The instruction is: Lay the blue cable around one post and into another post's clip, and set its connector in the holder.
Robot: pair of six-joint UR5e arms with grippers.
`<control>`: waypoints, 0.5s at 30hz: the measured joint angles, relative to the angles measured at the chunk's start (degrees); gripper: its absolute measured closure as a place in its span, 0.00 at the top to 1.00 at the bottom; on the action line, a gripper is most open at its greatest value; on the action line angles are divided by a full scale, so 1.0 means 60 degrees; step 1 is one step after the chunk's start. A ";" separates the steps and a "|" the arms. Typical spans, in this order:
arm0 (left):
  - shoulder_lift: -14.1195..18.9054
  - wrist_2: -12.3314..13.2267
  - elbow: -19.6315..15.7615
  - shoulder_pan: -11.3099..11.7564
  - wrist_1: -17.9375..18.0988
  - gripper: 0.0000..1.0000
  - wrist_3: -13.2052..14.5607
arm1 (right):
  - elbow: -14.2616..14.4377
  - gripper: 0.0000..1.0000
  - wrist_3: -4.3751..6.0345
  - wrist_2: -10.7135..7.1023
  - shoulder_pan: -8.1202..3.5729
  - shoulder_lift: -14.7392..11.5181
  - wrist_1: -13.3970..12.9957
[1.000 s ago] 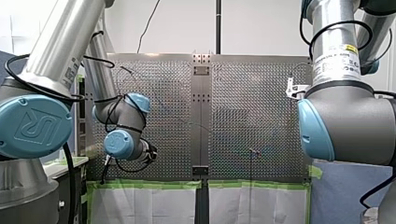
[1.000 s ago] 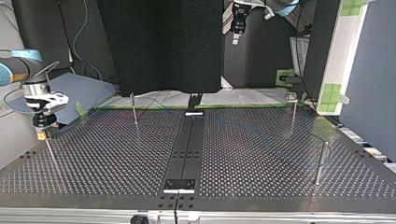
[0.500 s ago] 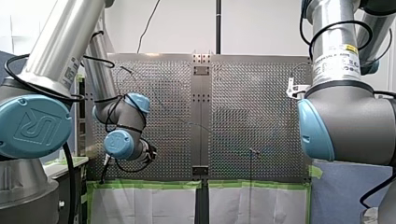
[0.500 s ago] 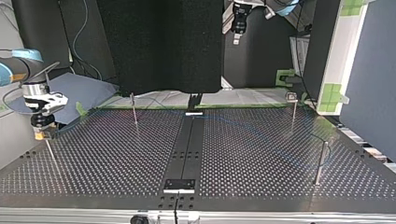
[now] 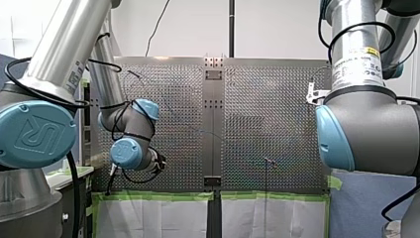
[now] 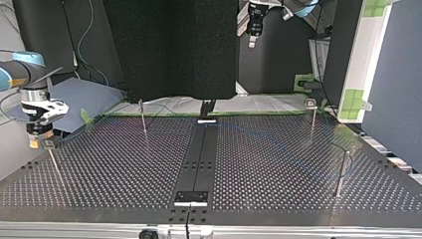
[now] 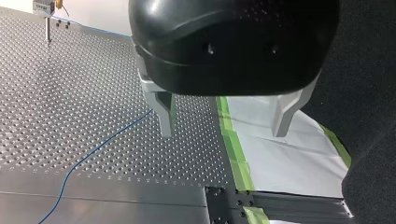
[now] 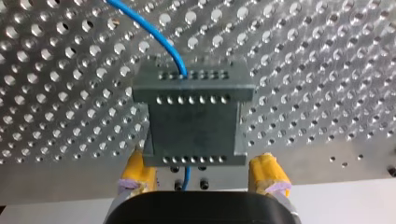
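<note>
In the right wrist view a grey holder block (image 8: 194, 119) sits on its post top, just ahead of my right gripper (image 8: 201, 162). The yellow-padded fingers (image 8: 136, 171) stand open on either side of the block's near edge, apart from it. The blue cable (image 8: 159, 39) enters the block from the far side and comes out under it. In the top view my right gripper (image 6: 39, 140) hangs beside this holder (image 6: 50, 144) at the left. My left gripper (image 7: 223, 126) is open and empty above the plate, with the blue cable (image 7: 93, 151) lying beside it.
Thin posts stand on the perforated plate (image 6: 278, 169): one at the back left (image 6: 143, 117), one at the back right (image 6: 312, 119), one at the near right (image 6: 342, 172). Green tape (image 7: 233, 144) and white sheeting edge the plate near my left gripper.
In the top view my right gripper has shifted left, off the holder, which now shows clear of it. My left arm has not moved.
</note>
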 joint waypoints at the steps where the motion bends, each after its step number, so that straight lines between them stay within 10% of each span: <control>1: 0.0001 -0.0001 0.0000 0.0000 0.0000 1.00 0.0000 | 0.0000 1.00 0.0000 0.0050 -0.0005 -0.0001 0.0002; 15: 0.0001 -0.0004 0.0000 0.0000 0.0000 1.00 0.0000 | -0.0001 1.00 -0.0027 0.0681 -0.0015 -0.0002 0.0089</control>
